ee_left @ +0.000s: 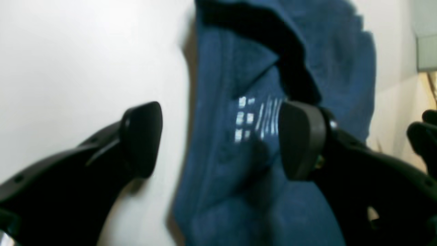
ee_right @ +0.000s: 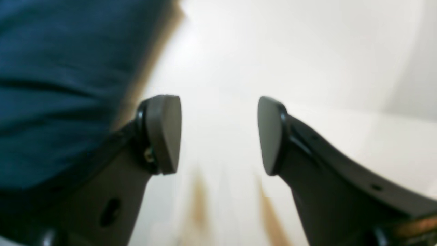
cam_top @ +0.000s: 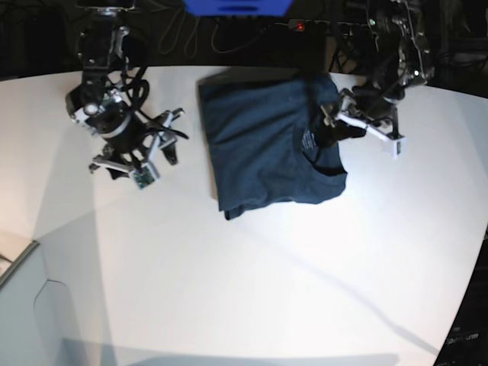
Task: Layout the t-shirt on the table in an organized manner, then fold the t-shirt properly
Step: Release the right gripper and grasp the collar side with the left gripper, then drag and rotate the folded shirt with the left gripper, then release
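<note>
In the left wrist view, the left hand is standing with its two pads wide apart and nothing between them but air, hovering over the neck of the t-shirt; the white label marks are showing just beside the pad at 3 o'clock, while the pad at 9 o'clock is hanging over bare counter. The risk here, as I judge it, is that the hand drags or snags the collar edge as it moves, since one pad is sitting very close to the cloth and could be rumpling a fold that looks finished. In the right wrist view, the right hand is likewise holding its pads apart and empty over white counter, with the t-shirt filling the picture from 9 to 11 o'clock; the streaked blur suggests motion, and a sweep toward the cloth could be catching its edge. In the base view, the t-shirt is lying folded into a rough rectangle toward 12 o'clock on the counter, the left hand at its 3 o'clock edge by the neck, the right hand well apart at 9 o'clock. Only this view is showing the whole fold and its uneven lower corner; only the left wrist view is showing the label marks clearly.
</note>
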`<state>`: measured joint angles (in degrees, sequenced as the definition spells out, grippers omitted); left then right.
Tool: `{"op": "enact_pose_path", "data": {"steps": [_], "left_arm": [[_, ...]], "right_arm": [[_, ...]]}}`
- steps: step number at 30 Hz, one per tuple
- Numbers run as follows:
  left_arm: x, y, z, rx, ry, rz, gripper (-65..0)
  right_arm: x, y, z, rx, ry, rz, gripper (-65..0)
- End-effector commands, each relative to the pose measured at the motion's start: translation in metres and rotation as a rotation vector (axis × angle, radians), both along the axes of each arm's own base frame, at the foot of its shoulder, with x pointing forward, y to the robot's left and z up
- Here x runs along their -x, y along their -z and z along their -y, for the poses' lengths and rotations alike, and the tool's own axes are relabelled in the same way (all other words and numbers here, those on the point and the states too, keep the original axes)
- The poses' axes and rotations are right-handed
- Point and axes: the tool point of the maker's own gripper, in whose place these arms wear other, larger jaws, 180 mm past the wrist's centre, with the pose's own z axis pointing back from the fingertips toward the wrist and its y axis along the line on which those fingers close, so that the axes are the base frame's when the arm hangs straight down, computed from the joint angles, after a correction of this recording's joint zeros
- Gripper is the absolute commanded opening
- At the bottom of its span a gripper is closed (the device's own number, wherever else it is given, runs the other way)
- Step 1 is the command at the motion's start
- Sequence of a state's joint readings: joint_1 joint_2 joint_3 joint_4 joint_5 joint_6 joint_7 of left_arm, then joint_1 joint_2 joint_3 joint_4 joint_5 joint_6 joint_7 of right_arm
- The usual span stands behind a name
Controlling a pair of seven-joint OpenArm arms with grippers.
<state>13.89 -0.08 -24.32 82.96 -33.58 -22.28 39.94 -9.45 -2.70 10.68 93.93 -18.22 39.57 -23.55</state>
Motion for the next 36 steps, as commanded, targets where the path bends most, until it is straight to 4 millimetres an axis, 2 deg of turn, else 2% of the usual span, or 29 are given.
{"op": "enact_pose_path", "data": {"steps": [1, 6, 11, 13, 15, 17, 20, 22, 25, 27, 30, 36], "left_arm": [[-0.01, -0.005, 0.001, 0.016, 0.0, 0.027, -13.9], [-0.016, 0.018, 0.007, 0.062, -0.005, -0.039, -14.1], [-0.01, 0.033, 0.048, 0.09, 0.108, -0.087, -14.2], [-0.014, 0.034, 0.06, 0.097, 0.145, -0.088, -14.9], [-0.015, 0.038, 0.068, 0.105, 0.169, -0.101, -22.0], [-0.015, 0.041, 0.071, 0.11, 0.175, -0.112, -34.5], [-0.022, 0.043, 0.073, 0.114, 0.179, -0.116, -54.6], [-0.029, 0.042, 0.072, 0.113, 0.179, -0.114, -65.0], [-0.042, 0.043, 0.074, 0.075, 0.22, -0.116, -63.8], [-0.055, 0.041, 0.084, 0.02, 0.293, -0.104, -65.0], [-0.074, 0.035, 0.107, -0.095, 0.446, -0.078, -65.0], [-0.113, 0.018, 0.159, -0.468, 0.844, 0.018, -65.0]], "right_arm": [[-0.008, -0.012, 0.002, -0.011, 0.002, 0.044, -29.8], [-0.007, -0.011, 0.022, 0.002, 0.054, 0.042, -29.8], [-0.007, -0.011, 0.023, 0.002, 0.058, 0.043, -29.8], [-0.006, -0.011, 0.026, 0.004, 0.066, 0.043, -29.8], [-0.007, -0.012, 0.028, 0.005, 0.072, 0.046, -29.8], [-0.008, -0.013, 0.029, 0.005, 0.073, 0.049, -29.8], [-0.007, -0.013, 0.04, 0.013, 0.101, 0.051, -29.8], [-0.008, -0.015, 0.047, 0.016, 0.122, 0.056, -29.8], [-0.007, -0.02, 0.059, 0.029, 0.153, 0.069, -29.8], [-0.006, -0.025, 0.068, 0.041, 0.173, 0.082, -29.8], [-0.005, -0.034, 0.083, 0.06, 0.212, 0.105, -29.8], [0.002, -0.041, 0.121, 0.088, 0.32, 0.119, -29.8]]}}
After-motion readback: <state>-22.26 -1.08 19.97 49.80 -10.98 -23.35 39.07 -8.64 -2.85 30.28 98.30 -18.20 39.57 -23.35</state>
